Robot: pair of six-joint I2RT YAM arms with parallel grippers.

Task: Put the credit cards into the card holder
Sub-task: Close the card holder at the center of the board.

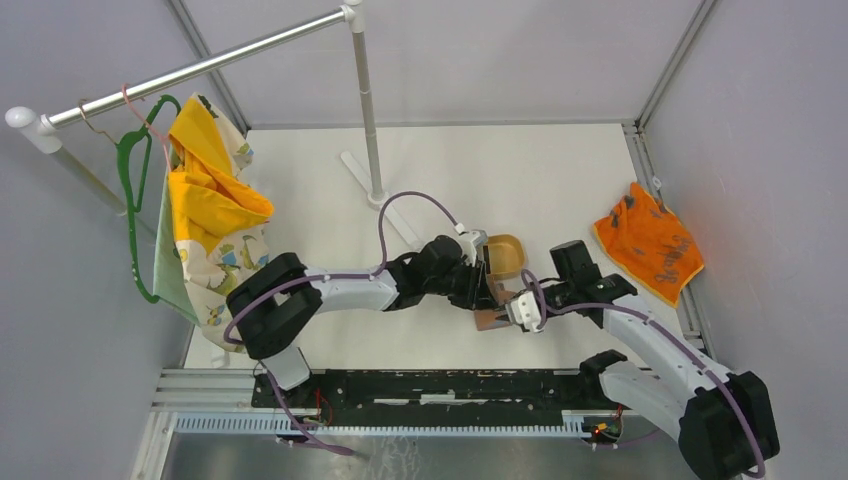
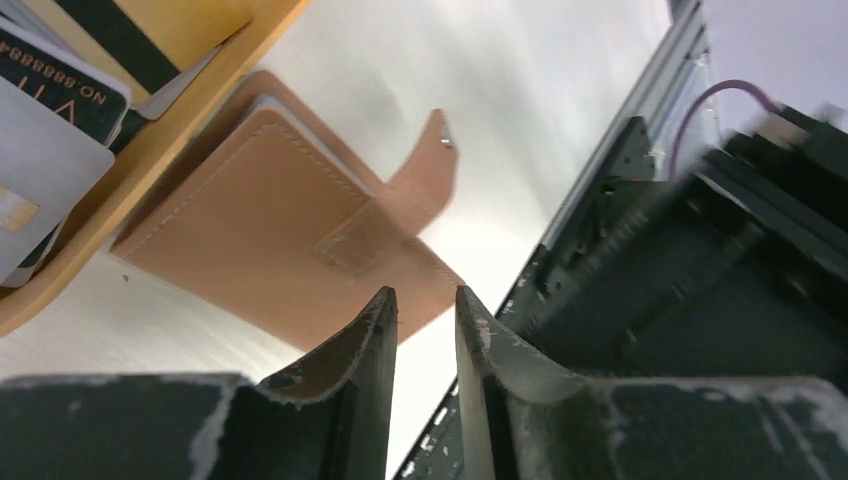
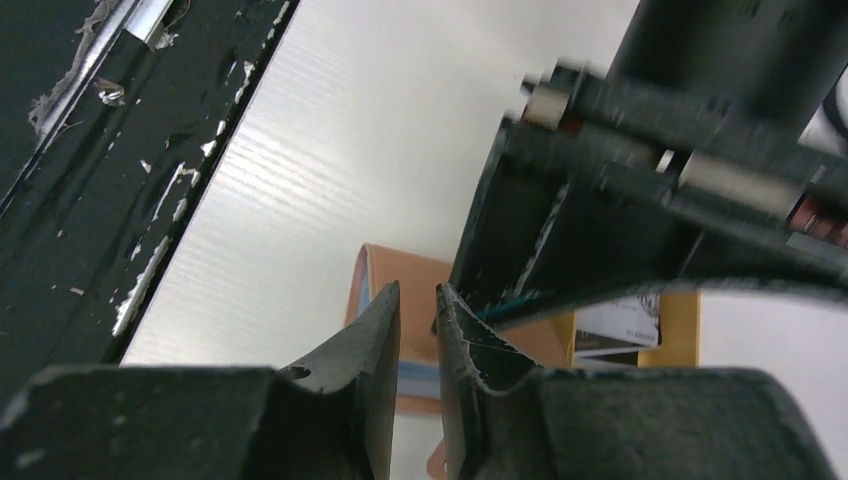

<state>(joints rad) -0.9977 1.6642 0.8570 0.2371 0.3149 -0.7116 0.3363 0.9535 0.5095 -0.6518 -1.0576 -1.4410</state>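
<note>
Card holder (image 2: 270,215) — one, folded — beside one tray (image 2: 150,150) of credit cards (image 2: 60,100); left gripper (image 2: 422,300), right gripper (image 3: 417,290) narrowly ajar.

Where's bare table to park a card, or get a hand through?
Free: back stretch between rack foot and orange cloth; front strip between left arm and black rail. Crowded: mid-table, where tray, card holder and right arm bunch against the left arm.
</note>
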